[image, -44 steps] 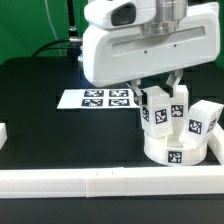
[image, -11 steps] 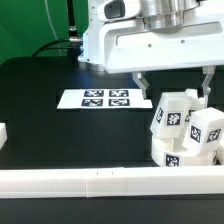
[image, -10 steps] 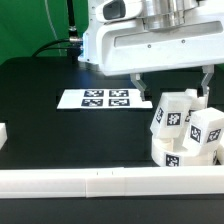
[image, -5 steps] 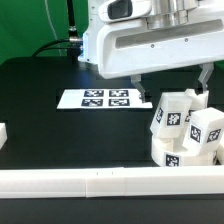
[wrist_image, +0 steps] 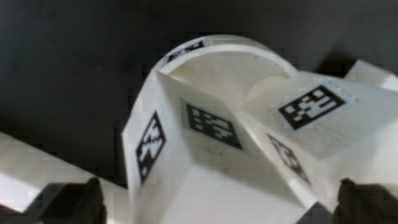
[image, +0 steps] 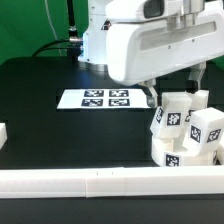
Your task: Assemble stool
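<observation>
Nearest runs the white border rail (image: 100, 181), behind it on the black worktop (image: 60, 130) the stool (image: 188, 135), legs up, sits at the exterior view's right under wide, empty jaws, the marker board (image: 95, 98) beyond.

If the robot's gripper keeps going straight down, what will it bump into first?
Probably the top of a stool leg standing on the round seat. The wrist view looks right down onto it between the open jaws of the gripper, though the exact depth is unclear.
</observation>
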Robot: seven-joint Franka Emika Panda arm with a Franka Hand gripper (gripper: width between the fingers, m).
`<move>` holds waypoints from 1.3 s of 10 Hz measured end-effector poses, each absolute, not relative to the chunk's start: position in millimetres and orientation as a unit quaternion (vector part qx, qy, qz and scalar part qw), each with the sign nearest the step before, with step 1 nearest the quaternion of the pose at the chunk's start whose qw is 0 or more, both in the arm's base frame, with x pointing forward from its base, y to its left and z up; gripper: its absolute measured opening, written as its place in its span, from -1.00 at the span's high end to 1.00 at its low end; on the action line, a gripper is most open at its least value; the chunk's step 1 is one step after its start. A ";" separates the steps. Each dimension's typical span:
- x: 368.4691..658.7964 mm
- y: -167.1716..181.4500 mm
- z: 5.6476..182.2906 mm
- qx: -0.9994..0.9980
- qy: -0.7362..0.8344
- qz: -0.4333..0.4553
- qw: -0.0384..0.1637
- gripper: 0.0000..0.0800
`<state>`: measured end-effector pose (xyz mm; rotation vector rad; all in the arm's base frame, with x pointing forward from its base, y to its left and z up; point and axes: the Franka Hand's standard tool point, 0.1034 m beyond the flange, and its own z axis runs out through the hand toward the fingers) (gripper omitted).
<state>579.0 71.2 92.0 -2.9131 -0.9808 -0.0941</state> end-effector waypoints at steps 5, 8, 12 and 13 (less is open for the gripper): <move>580.6 65.8 90.8 -0.880 -0.473 -0.018 0.022 -0.62; 578.4 73.0 88.1 -0.821 -0.571 -0.004 0.006 -0.62; 583.5 70.3 86.7 -0.705 -0.709 0.013 -0.018 -0.62; 583.8 67.9 86.7 -0.682 -0.731 0.016 -0.021 -0.62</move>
